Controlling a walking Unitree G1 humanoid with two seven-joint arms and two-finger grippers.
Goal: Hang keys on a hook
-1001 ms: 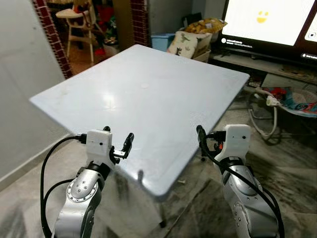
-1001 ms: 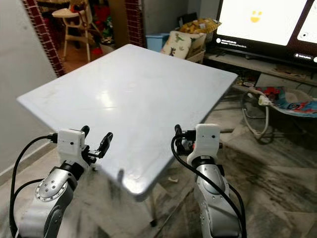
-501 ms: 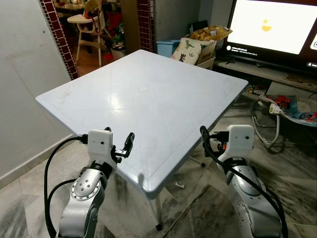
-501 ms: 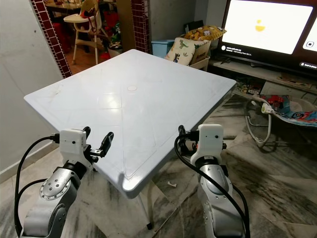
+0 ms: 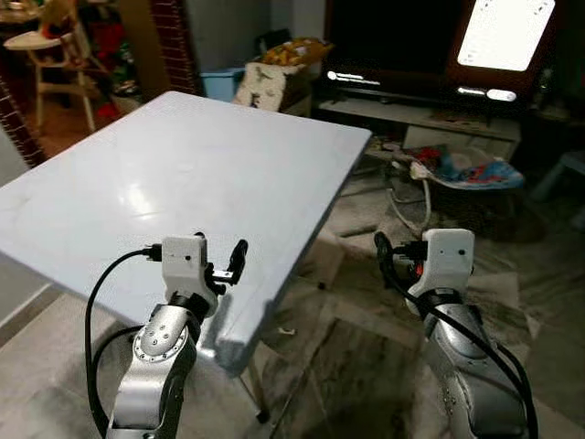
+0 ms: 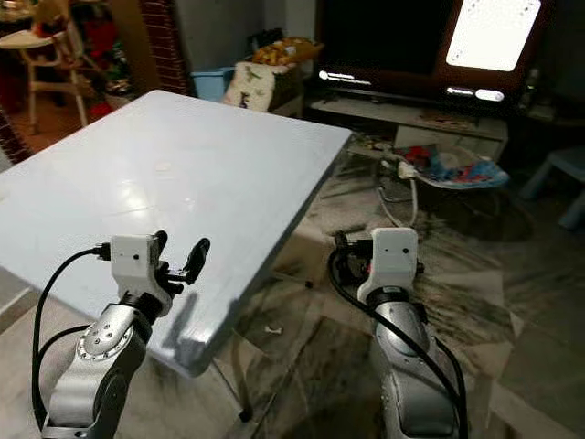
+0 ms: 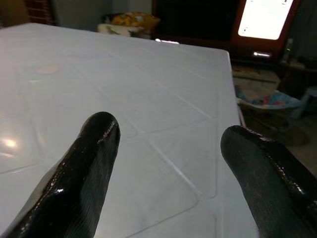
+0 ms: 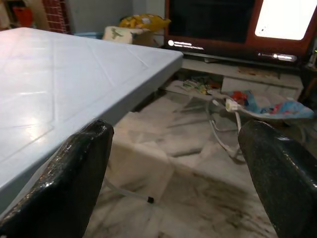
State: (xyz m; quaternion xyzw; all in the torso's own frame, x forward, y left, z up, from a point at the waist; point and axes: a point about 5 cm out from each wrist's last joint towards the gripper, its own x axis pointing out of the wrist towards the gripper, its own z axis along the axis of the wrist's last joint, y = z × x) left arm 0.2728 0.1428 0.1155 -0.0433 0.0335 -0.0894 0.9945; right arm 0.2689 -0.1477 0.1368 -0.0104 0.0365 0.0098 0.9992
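White plastic table (image 5: 174,174) has slid toward nine o'clock as the robot turned right, left gripper (image 7: 163,163) and right gripper (image 8: 173,168) both spread and empty, so the search for keys continues.

The table (image 5: 174,174) lies ahead to the left, with the television (image 5: 430,41) behind it to the right.

The left gripper (image 7: 166,163) hangs over a white table (image 7: 163,99), its 2 black fingers (image 7: 86,168) spread wide with nothing between them. Past the table's far edge stand a lit screen (image 7: 262,19) and a yellow bag (image 7: 130,20).
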